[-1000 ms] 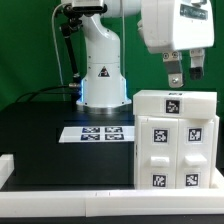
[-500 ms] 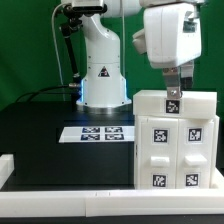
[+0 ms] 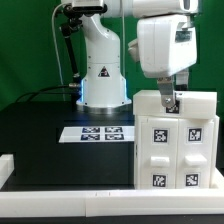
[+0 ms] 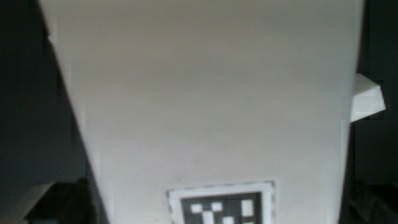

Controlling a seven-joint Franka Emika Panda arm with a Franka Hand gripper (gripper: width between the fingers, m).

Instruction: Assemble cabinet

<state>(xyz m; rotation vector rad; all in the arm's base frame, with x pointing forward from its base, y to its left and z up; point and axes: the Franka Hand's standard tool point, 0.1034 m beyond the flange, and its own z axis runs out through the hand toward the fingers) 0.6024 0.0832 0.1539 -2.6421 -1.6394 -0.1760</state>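
Note:
The cabinet (image 3: pixel 175 140), a large white box with tagged drawer blocks on its front, stands on the black table at the exterior view's right. My gripper (image 3: pixel 170 103) has come straight down onto its top panel; one dark finger (image 3: pixel 168 100) shows at the panel's near edge. In the wrist view the white top panel (image 4: pixel 196 100) with a tag (image 4: pixel 228 205) fills the frame. It lies between my jaws, and a dark finger (image 4: pixel 57 205) shows beside one edge. The jaws look spread on either side of the panel. Whether they touch it is unclear.
The marker board (image 3: pixel 97 133) lies flat on the table to the exterior view's left of the cabinet. The arm's white base (image 3: pixel 102 70) stands behind it. A low white rim (image 3: pixel 60 205) runs along the table's front and left.
My hand has moved to the exterior view's left and come down, from above the cabinet's right side to its top panel. The wrist has turned. The cabinet has not moved.

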